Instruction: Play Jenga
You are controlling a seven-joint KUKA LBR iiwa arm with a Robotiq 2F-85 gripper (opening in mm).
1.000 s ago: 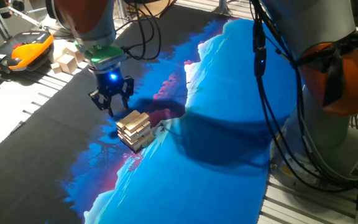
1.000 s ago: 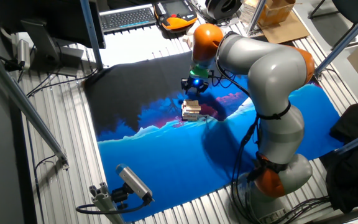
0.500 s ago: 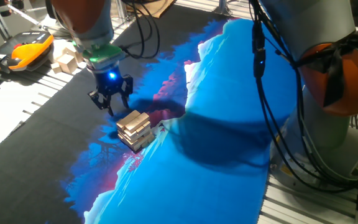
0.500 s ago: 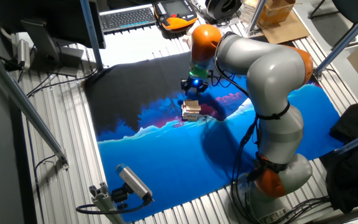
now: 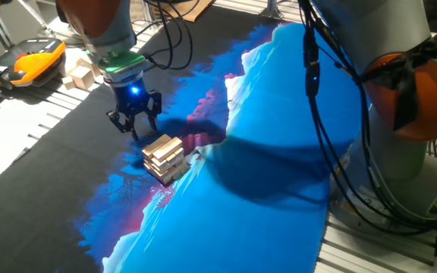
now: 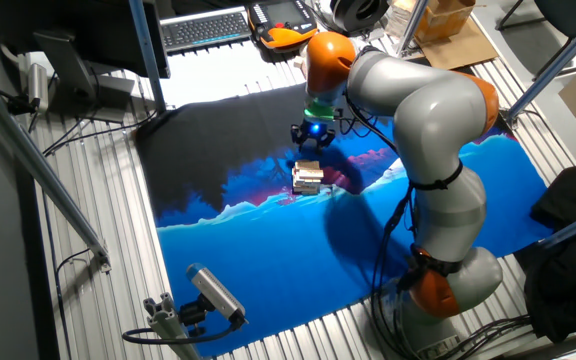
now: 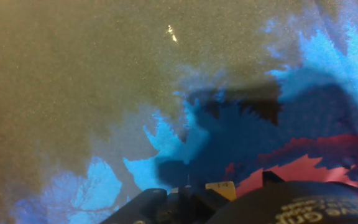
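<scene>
Hand (image 5: 133, 130) near Jenga (image 5: 163, 158) — fingers apart, nothing held.

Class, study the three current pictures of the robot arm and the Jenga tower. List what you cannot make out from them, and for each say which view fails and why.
1. Jenga tower: far faces hidden in one fixed view; too small in the other fixed view to count blocks; mostly cut off in the hand view.
2. Gripper: fingertip gap too small and dark to judge in the more distant fixed view; hand view cuts off the dark fingers at its bottom edge.
3. Loose wooden blocks: partly hidden behind the arm.
</scene>
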